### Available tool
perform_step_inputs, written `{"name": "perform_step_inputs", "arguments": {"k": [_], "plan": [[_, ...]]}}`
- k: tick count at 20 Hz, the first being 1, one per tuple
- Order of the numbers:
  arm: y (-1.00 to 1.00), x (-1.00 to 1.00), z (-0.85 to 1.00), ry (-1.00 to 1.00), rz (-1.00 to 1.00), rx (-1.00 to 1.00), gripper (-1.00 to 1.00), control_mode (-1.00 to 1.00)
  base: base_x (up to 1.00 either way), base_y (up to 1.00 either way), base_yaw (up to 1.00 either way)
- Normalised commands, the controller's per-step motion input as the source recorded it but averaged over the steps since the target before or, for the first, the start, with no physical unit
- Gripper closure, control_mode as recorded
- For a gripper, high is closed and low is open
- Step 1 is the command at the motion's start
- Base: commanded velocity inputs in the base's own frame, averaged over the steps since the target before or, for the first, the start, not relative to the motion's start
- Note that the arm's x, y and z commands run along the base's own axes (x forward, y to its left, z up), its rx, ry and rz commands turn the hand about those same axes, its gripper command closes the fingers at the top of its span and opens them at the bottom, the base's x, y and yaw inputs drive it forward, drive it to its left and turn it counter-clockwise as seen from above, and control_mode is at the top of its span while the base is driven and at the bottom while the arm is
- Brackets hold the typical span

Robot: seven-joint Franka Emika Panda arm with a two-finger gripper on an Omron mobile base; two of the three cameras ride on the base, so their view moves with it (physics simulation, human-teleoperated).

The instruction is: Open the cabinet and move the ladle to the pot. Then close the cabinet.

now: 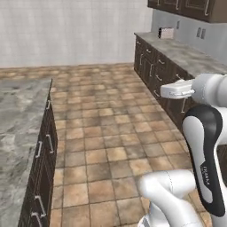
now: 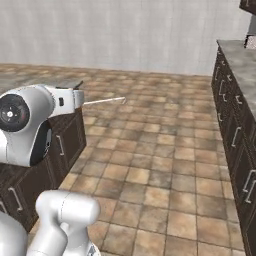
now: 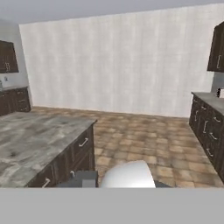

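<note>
Nearest item: ladle [image 3: 129,175], its round pale bowl at the bottom edge of the hand view, just beside a dark fingertip [image 3: 84,178].
Tool: tool [image 2: 80,99] pressed together, pinching the ladle near the bowl, held in the air over the floor.
Ladle, right base view: thin silver handle sticks out straight from the tool towards the far wall, about level; the bowl cannot be made out here.
Ladle, hand view: bowl visible, handle hidden behind it.
Arm: one, white with dark joints [image 1: 206,146], reaching across open floor [image 1: 111,133] between the island bench and the wall bench.
Benches: three. Island bench [image 3: 30,140] with a grey marbled top; wall bench [image 1: 186,53] along the opposite side; another along the left wall at the back of the hand view.
Cabinets: hand view shows two groups, one high on each side wall [image 3: 216,43]; left base view shows the group above the wall bench, cut off by the frame.
Small item: one pale boxy thing [image 1: 166,32] at the far end of the wall bench, too small to identify.
Pot: none identified.
</note>
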Motion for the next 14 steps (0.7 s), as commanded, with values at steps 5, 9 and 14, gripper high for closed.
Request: {"name": "perform_step_inputs", "arguments": {"k": [5, 9, 14], "plan": [[0.00, 0.00, 0.00, 0.00, 0.00, 0.00, 1.00, 1.00, 0.00, 0.00, 0.78], [0.00, 0.00, 0.00, 0.00, 0.00, 0.00, 1.00, 1.00, 0.00, -0.02, 0.78], [0.00, 0.00, 0.00, 0.00, 0.00, 0.00, 1.00, 1.00, 0.00, -0.06, 0.74]]}}
